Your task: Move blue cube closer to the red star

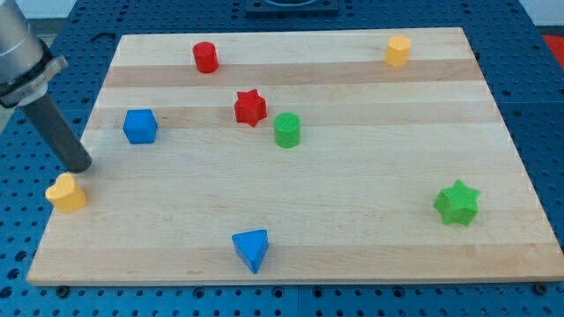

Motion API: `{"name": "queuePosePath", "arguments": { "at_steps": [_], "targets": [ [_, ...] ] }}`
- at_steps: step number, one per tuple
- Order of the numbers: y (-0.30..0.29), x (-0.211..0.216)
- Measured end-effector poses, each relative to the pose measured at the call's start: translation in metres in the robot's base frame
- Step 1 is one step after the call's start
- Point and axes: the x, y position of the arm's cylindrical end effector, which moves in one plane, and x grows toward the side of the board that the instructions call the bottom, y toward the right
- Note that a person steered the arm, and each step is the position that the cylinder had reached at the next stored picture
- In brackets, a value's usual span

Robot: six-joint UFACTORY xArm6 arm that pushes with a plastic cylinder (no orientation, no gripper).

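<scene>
The blue cube (139, 126) sits on the wooden board at the view's left. The red star (250, 107) lies to its right, a bit higher in the view, with a clear gap between them. My tip (80, 166) is at the board's left edge, below and to the left of the blue cube, not touching it. It stands just above a yellow heart-shaped block (67, 193).
A green cylinder (286, 129) sits just right of the red star. A red cylinder (205, 57) is at the top, a yellow block (398, 51) at the top right, a green star (456, 202) at the right, a blue triangle (251, 249) at the bottom.
</scene>
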Motion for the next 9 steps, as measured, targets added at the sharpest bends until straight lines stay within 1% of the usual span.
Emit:
{"name": "queuePosePath", "arguments": {
  "at_steps": [1, 2, 3, 4, 5, 6, 8, 9],
  "targets": [
    [0.031, -0.039],
    [0.050, -0.062],
    [0.089, -0.065],
    [0.115, -0.060],
    [0.081, -0.048],
    [0.087, -0.039],
    [0.150, -0.016],
    [0.167, -0.023]
  ]
}}
